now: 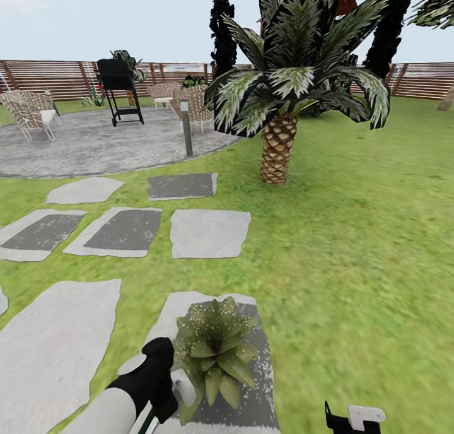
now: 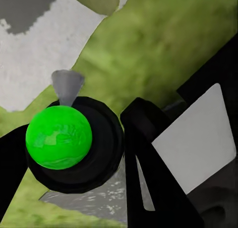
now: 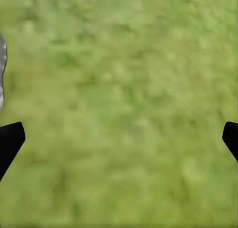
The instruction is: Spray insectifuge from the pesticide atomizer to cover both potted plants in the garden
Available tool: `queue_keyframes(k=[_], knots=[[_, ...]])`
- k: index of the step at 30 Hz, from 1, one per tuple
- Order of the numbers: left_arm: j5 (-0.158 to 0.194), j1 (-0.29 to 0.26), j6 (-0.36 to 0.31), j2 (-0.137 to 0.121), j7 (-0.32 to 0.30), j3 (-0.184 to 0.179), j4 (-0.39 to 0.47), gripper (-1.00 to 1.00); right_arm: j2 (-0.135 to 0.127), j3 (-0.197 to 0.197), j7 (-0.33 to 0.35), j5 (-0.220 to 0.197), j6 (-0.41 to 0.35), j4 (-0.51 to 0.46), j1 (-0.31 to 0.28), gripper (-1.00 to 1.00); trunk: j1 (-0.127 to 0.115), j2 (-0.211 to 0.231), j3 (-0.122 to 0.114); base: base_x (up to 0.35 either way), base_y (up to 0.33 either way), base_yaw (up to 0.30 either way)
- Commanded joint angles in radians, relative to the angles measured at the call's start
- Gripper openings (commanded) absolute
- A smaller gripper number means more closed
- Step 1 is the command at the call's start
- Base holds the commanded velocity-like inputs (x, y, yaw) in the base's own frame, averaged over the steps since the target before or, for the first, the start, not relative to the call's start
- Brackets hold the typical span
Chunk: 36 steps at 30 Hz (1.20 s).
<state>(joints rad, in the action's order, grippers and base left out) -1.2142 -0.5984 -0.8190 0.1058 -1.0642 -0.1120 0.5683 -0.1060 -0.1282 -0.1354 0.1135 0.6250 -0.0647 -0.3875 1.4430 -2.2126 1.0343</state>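
White specks of insectifuge dot the potted plant on its stepping stone, the left gripper pinching the pesticide atomizer at its eight o'clock (right gripper spread wide over lawn).

I am seeing one potted plant sitting on a stepping stone at the lower centre of my head view, white insectifuge speckling its leaves. The pesticide atomizer, dark-bodied and showing green, is sitting at the left of my left wrist view.

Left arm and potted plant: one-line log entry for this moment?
left gripper: holding spray bottle beside potted plant | leaves: white specks | right gripper: open over grass
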Motion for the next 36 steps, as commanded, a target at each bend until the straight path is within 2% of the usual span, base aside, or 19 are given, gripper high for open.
queue_keyframes(k=[1,3,7,10,12,18,22,29,36], knots=[[-0.005,0.002,-0.006,0.000,-0.004,0.001,0.005,-1.00,0.000,-0.007,-0.004,0.011,0.003,0.001,-0.001,1.00,0.000,0.000,0.001,0.000,0.000,0.000],[-0.005,-0.003,-0.009,0.000,0.000,0.009,0.013,-1.00,0.000,-0.007,-0.004,0.011,0.002,0.001,-0.001,1.00,0.000,0.000,0.001,0.000,0.000,0.000],[-0.004,-0.017,-0.018,0.007,-0.008,0.018,0.106,-1.00,-0.001,-0.008,-0.004,0.011,0.003,0.001,-0.001,1.00,0.000,0.000,0.001,0.000,0.000,0.000],[-0.006,-0.007,-0.014,0.004,-0.005,0.014,0.105,-1.00,-0.001,-0.007,-0.004,0.011,0.004,0.002,-0.001,1.00,0.000,0.000,0.001,0.000,0.000,0.000],[-0.007,0.006,-0.010,0.000,-0.002,0.015,0.103,-1.00,-0.001,-0.007,-0.004,0.011,0.004,0.002,-0.001,1.00,0.000,0.000,0.001,0.000,0.000,0.000],[-0.011,0.094,-0.002,-0.005,0.002,0.017,0.106,-1.00,-0.001,-0.007,-0.004,0.011,0.004,0.002,-0.001,1.00,0.000,0.000,0.001,0.000,0.000,0.000],[-0.013,0.100,-0.006,-0.002,0.006,0.011,0.117,-1.00,-0.001,-0.007,-0.004,0.011,0.004,0.000,-0.001,1.00,0.000,0.000,0.001,0.000,0.000,0.000],[-0.003,0.098,-0.006,-0.002,0.110,0.022,0.118,-1.00,0.000,-0.007,-0.004,0.011,0.004,0.000,-0.001,1.00,0.000,0.000,0.001,0.000,0.000,0.000],[0.005,0.098,-0.006,-0.003,0.124,0.023,0.120,-1.00,0.000,-0.007,-0.004,0.011,0.004,0.000,-0.001,1.00,0.000,0.000,0.001,0.000,0.000,0.139]])
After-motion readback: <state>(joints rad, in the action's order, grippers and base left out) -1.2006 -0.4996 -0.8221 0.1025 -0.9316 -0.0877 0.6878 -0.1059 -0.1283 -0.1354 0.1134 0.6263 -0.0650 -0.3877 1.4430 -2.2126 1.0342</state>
